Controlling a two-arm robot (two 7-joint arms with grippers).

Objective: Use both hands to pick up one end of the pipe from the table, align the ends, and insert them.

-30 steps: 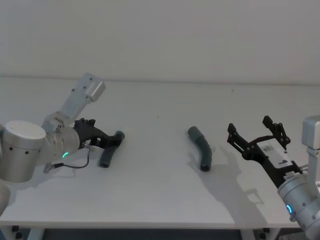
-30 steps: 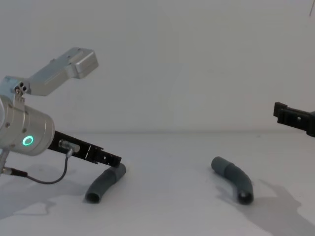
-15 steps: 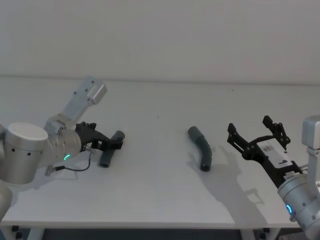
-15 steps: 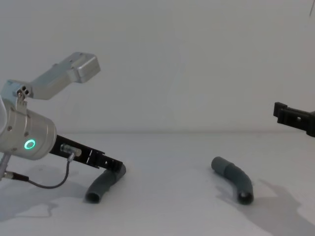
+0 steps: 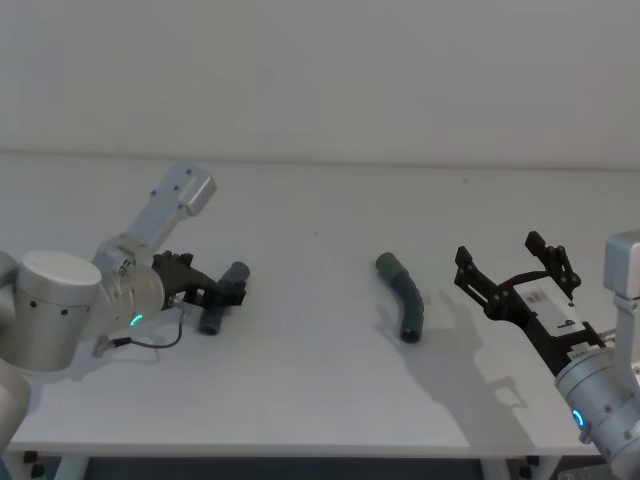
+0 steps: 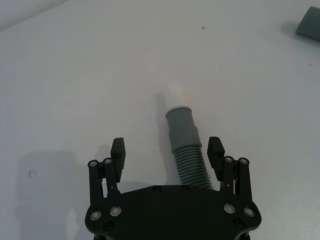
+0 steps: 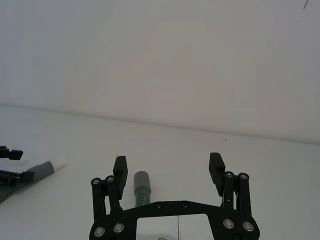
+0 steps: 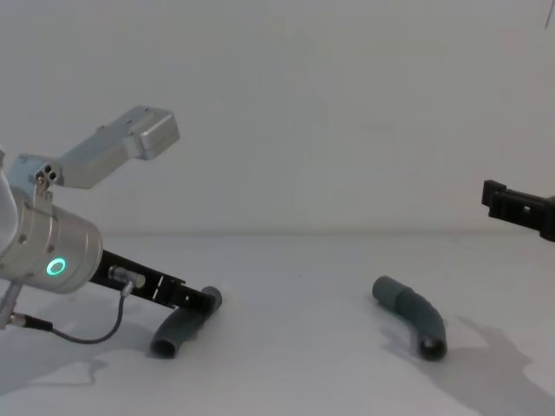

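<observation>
**Lowered left gripper [image 6: 170, 149] settles over its pipe piece**

Lower than a second ago, the left gripper straddles the ribbed middle of the left pipe piece [image 8: 176, 331]. Its fingers are spread either side and not yet closed, leaving the cuff [image 6: 180, 122] and whitish tip [image 6: 175, 97] free for joining. That piece lies on the table [image 5: 320, 370]. Unmoved, the right gripper [image 7: 168, 162] hovers open near the right pipe piece [image 5: 403, 297], apparently waiting its turn.
</observation>
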